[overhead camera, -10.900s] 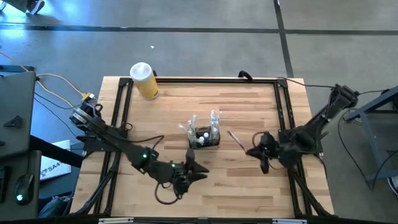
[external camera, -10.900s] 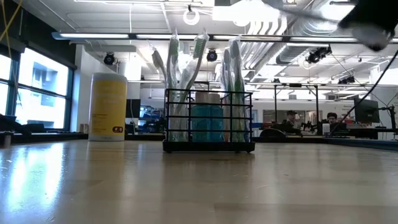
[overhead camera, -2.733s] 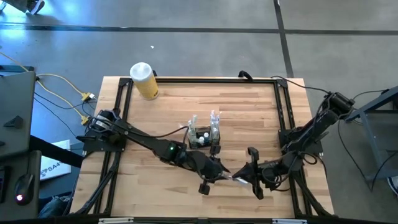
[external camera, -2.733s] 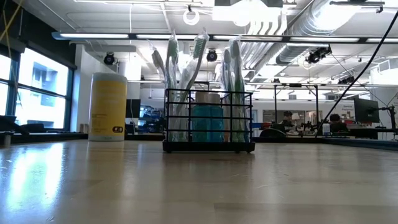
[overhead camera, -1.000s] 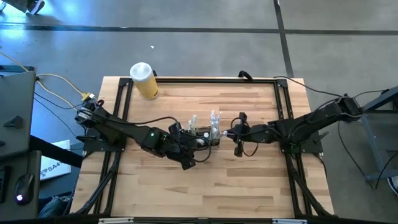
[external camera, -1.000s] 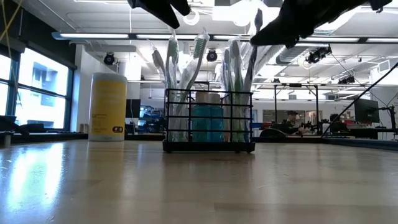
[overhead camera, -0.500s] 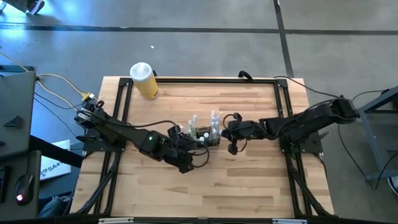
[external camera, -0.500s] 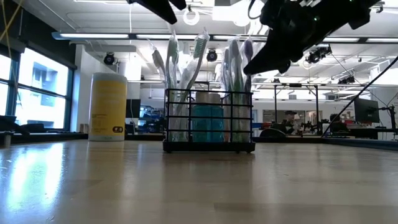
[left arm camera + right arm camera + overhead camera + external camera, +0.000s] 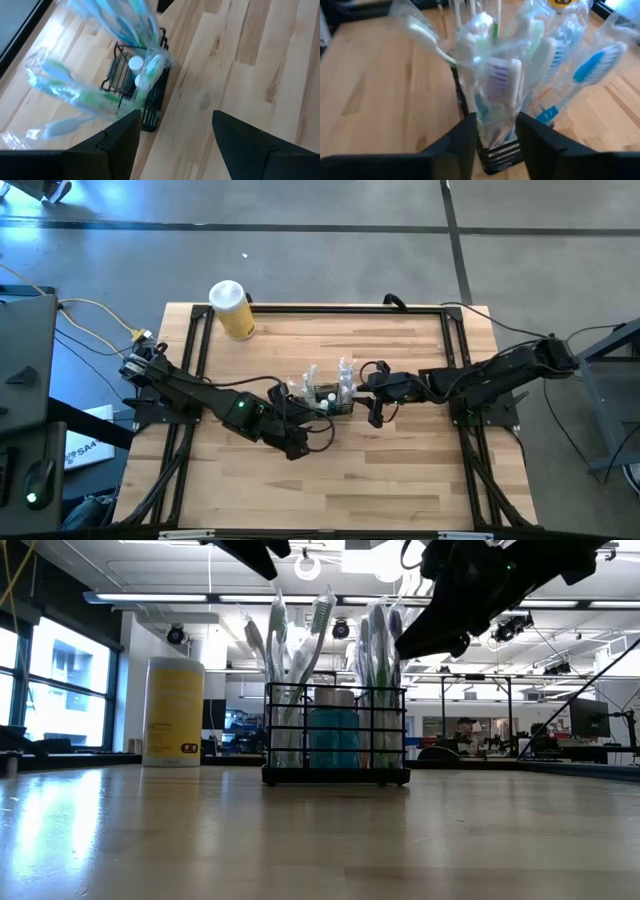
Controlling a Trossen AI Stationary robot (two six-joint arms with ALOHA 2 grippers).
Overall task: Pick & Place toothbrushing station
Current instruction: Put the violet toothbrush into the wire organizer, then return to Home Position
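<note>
While the toothbrushing station (image 9: 328,400) sits upright mid-table (image 9: 400,470), packed with wrapped toothbrushes (image 9: 300,650), the right end effector (image 9: 492,137) is letting go of a purple-headed toothbrush (image 9: 499,80) in its right side, fingers opening. Left end effector (image 9: 172,130) hovers just beside the caddy, fingers apart. Yellow canister (image 9: 231,309) at far left corner.

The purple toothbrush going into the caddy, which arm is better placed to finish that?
Right. The right gripper is beside the caddy, the purple toothbrush between its opening fingers; the left gripper is open.
</note>
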